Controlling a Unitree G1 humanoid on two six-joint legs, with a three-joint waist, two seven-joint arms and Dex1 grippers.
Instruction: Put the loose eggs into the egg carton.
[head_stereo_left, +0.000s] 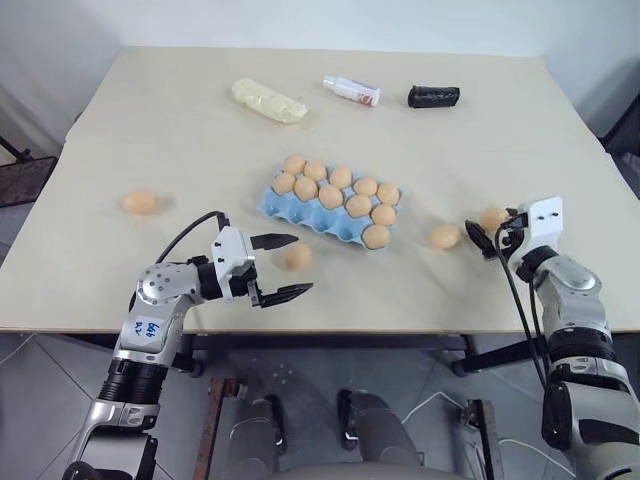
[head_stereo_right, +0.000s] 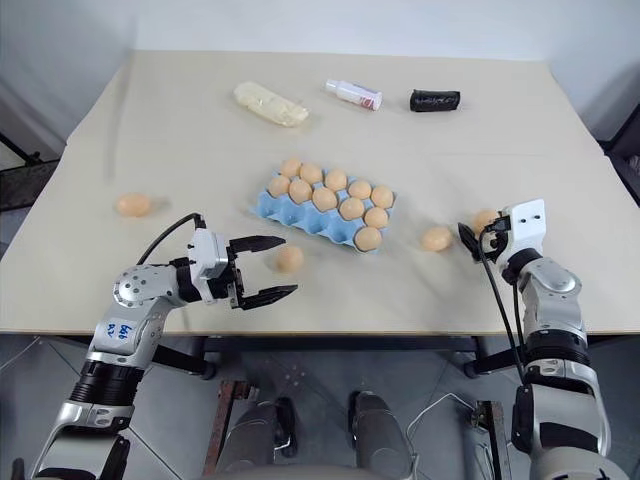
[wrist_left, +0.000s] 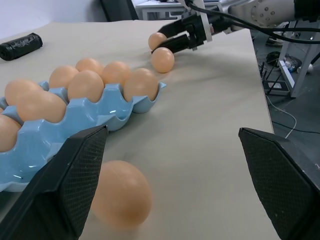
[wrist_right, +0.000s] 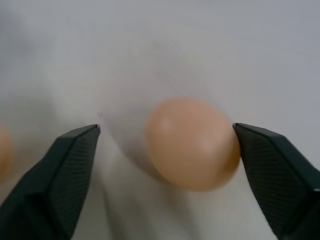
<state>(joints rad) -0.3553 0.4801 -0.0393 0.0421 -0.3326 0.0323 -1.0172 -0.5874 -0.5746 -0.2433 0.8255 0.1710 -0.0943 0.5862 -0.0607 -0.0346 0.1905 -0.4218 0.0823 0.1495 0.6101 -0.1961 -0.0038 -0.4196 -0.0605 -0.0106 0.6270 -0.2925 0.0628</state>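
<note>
I am holding my left gripper (head_stereo_left: 285, 267) level above the near edge of the pale beige table (head_stereo_left: 180, 130), its two black fingers spread as wide as they go and gripping nothing. A smooth tan-orange loose egg (head_stereo_left: 297, 256) is lying on the table between those fingers, just beyond their tips, touching neither pad as far as I can tell. Past that egg, the light blue moulded egg carton (head_stereo_left: 300, 209) is sitting slantwise, its far two rows filled with ten like eggs and its nearest row of cups, empty but for one egg at the right end, standing toward my left fingertips.

My right gripper (wrist_right: 165, 145) is pointing level over the right part of the table, its jaws partly open around a second tan-orange egg (wrist_right: 191, 144). This egg is sitting off-centre between the pads, touching or almost touching one finger (wrist_right: 272, 165) and well apart from the other; it is resting on the table, not lifted. A third loose egg (head_stereo_left: 445, 236) is lying just beside my right fingertips, between them and the carton. A fourth loose egg (head_stereo_left: 139, 202) is lying alone, well out from my left fingers on their outer side.

Far beyond both grippers, a pale yellow lumpy wrapped lump (head_stereo_left: 268, 101), a small white bottle with a red label (head_stereo_left: 352, 91) and a black rolled bundle (head_stereo_left: 434, 96) are lying in a line near the table's far edge.
</note>
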